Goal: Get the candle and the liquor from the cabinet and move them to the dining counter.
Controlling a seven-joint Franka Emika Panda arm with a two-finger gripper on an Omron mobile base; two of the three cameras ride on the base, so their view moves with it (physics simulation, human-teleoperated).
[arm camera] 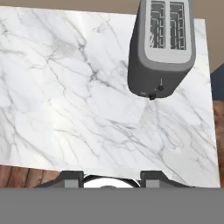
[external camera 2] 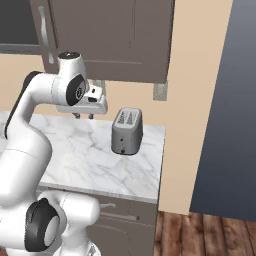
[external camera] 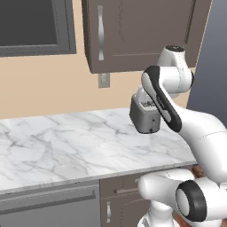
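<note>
The dark brown cabinet [external camera: 133, 35] hangs on the wall with its door shut, a long silver handle [external camera: 100, 33] on its left side. It also shows in the right base view as the cabinet [external camera 2: 110, 35]. The candle and the liquor are hidden, and the dining counter is out of view. My gripper [external camera 2: 83, 116] hovers below the cabinet, pointing down over the marble wall counter [external camera 2: 95, 160]. In the hand view the gripper [arm camera: 113, 178] is open, its two fingertips [arm camera: 72, 177] apart with nothing between them.
A grey two-slot toaster [external camera: 144, 117] stands at the counter's right end, just right of my hand; it appears again as the toaster [arm camera: 162, 48]. A wall outlet [external camera: 103, 80] sits under the cabinet. A dark framed panel [external camera: 31, 26] is at upper left. Wooden floor [external camera 2: 205, 235] lies to the right.
</note>
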